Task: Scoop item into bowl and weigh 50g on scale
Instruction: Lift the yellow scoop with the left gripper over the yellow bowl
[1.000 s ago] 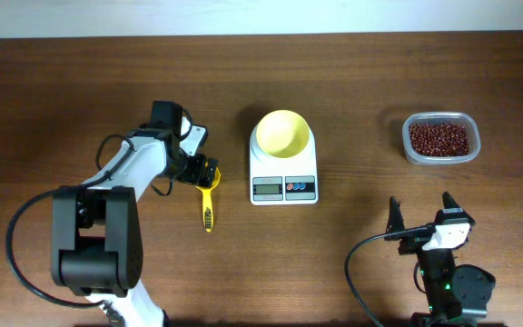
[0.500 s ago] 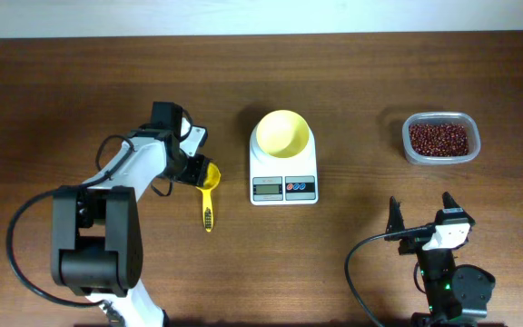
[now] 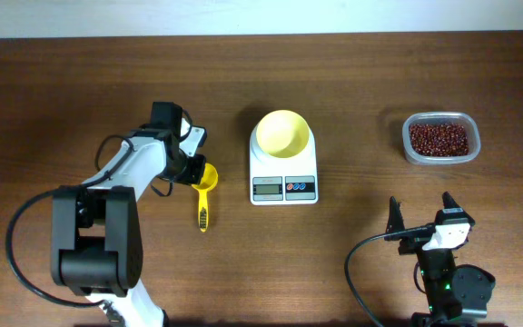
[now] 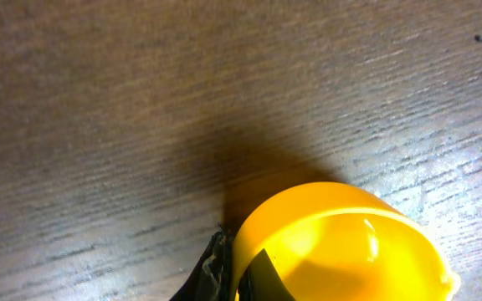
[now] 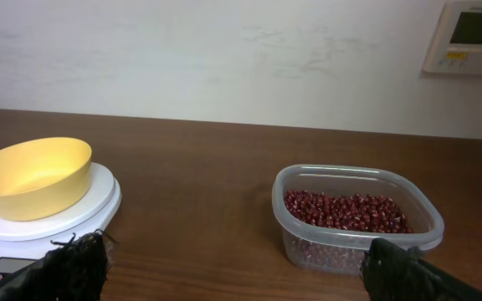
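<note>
A yellow scoop (image 3: pixel 203 204) lies on the table left of the scale, handle pointing toward the front edge. My left gripper (image 3: pixel 197 170) is shut on the wall of the scoop's cup (image 4: pixel 341 242), one dark finger inside and one outside (image 4: pixel 237 274). The pale yellow bowl (image 3: pixel 283 133) sits on the white scale (image 3: pixel 284 189) at mid table, also seen from the right wrist as bowl (image 5: pixel 32 176) on scale (image 5: pixel 99 205). Red-brown beans (image 3: pixel 439 138) fill a clear container (image 5: pixel 350 171) at the right. My right gripper (image 3: pixel 420 222) stands open near the front edge, nothing between its fingers (image 5: pixel 241 272).
The left arm's base (image 3: pixel 176 324) stands at the front left and the right arm's base (image 3: pixel 448 282) at the front right. A wall with a white panel (image 5: pixel 474 33) backs the table in the right wrist view.
My left gripper has gone from wide open to shut on the scoop's cup. The scoop shifted slightly, its handle swinging a little left. The right arm has not moved.
</note>
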